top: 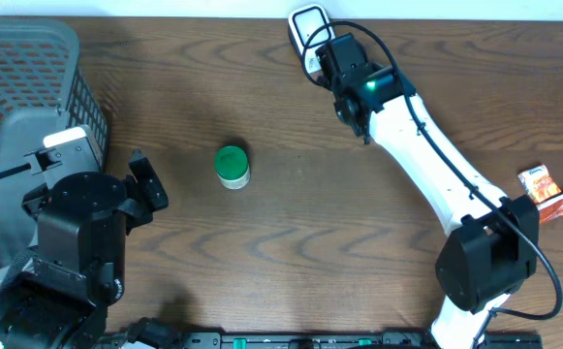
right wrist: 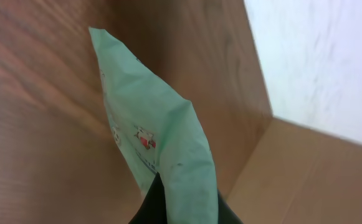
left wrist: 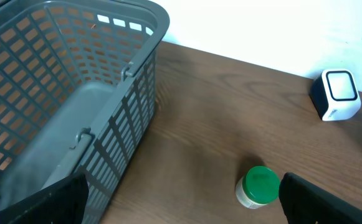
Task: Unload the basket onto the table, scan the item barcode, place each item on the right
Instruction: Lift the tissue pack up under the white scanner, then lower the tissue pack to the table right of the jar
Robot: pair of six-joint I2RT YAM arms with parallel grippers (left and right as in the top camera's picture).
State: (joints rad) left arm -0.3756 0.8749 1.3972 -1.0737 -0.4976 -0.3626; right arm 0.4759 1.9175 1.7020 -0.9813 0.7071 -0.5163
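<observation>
Scanner (top: 308, 29): back edge of tabletop (top: 291, 252), right arm (top: 426, 145) crowding it
Right tool (right wrist: 168, 205): clamped on green packet (right wrist: 156, 137)
Left tool (left wrist: 181, 202): wide apart
Jar (top: 232, 166): green lid, near basket (top: 29, 58)

Left edge: grey plastic basket (top: 63, 58), walls blocking.
Centre: green-lidded jar (top: 232, 166), bare table (top: 291, 242) all around.
Right: white arm (top: 426, 136) lying diagonally toward scanner (top: 306, 21).
</observation>
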